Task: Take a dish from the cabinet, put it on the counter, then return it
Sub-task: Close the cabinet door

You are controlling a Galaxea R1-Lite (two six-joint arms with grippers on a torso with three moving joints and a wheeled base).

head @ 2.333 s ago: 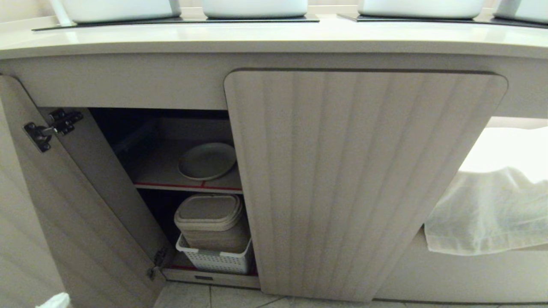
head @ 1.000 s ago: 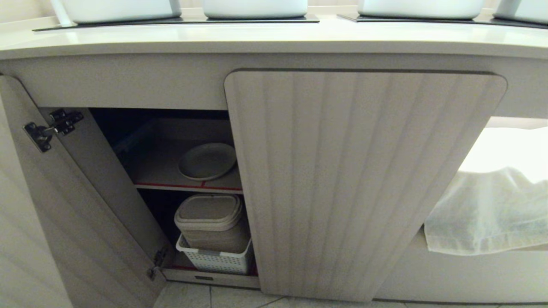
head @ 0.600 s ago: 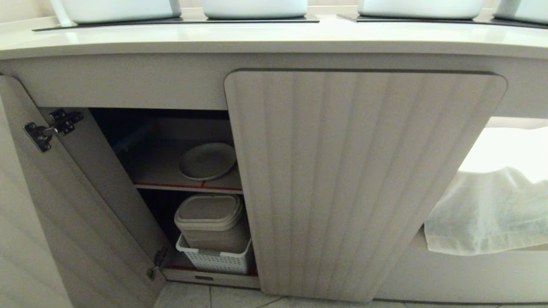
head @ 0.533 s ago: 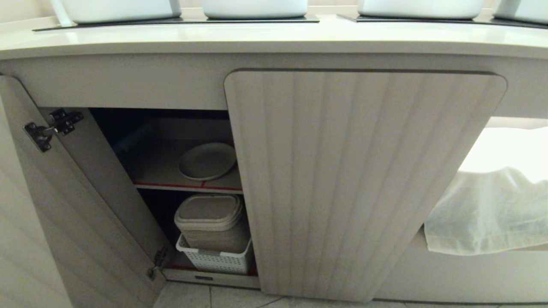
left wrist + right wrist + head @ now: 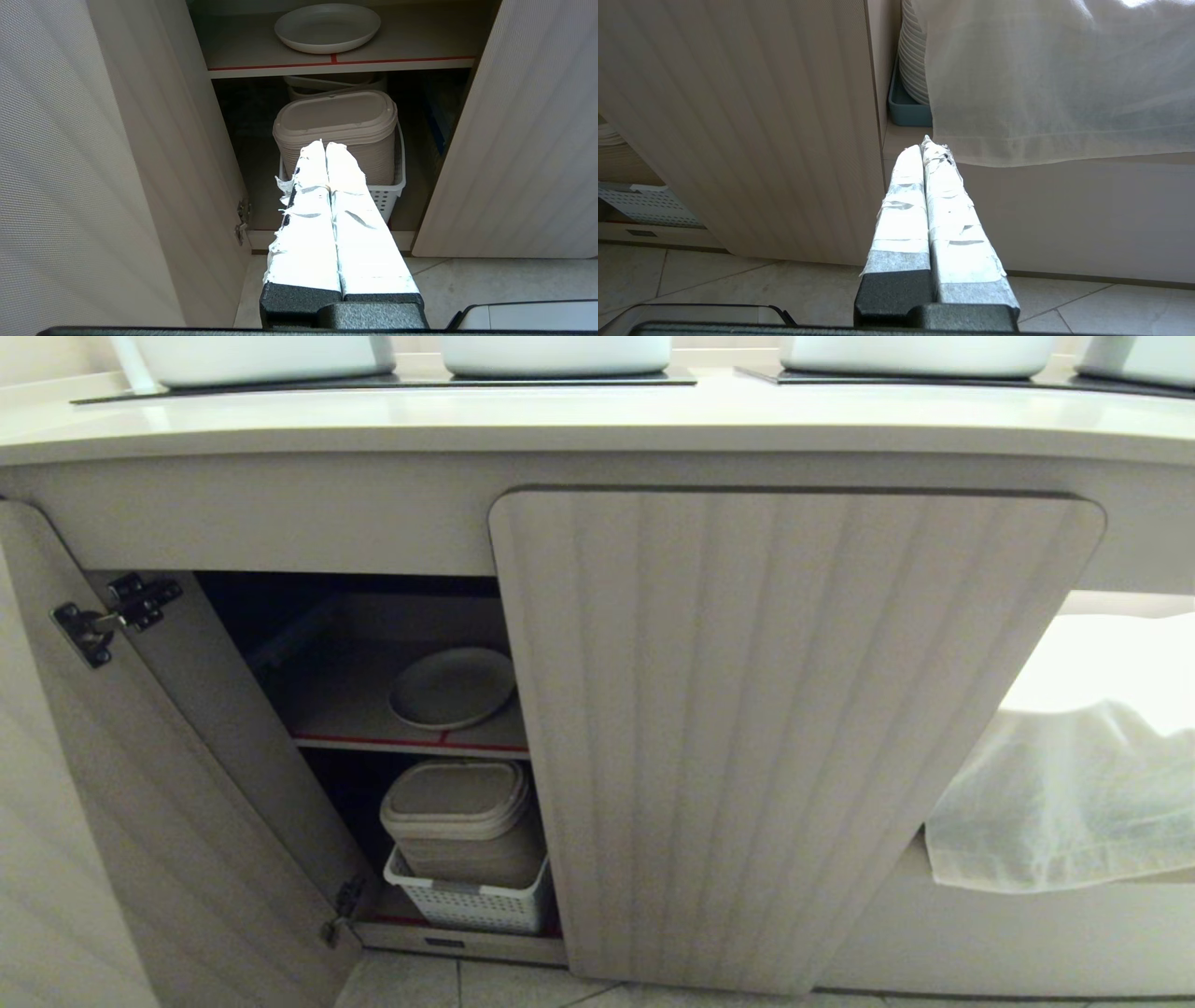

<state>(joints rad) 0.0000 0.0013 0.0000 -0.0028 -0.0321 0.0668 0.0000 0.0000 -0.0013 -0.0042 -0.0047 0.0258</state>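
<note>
The plate (image 5: 452, 686) lay flat on the cabinet's (image 5: 794, 728) red-edged shelf (image 5: 411, 743), seen through the open left door (image 5: 177, 775), while the tabletop (image 5: 597, 420) above held only white tubs on its black panels. Below the shelf, at 6 o'clock from the plate, a lidded beige container (image 5: 456, 807) sat in a white basket (image 5: 467, 901).

The left claw (image 5: 325, 145) hung outside the doorway, taped fingers pressed together and holding nothing, aimed at the container with the plate well apart at 12 o'clock. The right claw (image 5: 924, 147) was likewise pressed together and empty, parked in front of the closed right door near a white cloth (image 5: 1055, 79).

The task looked barely begun or at its very end; the pictures alone did not settle which. If the plate was to come out, the left claw would probably need to spread its fingers before entering, rise above the shelf edge, and pinch the near rim. A level approach seemed wise, since the shelf's front lip and the door frame at 3 o'clock left little room and a shallow rim could slip.
</note>
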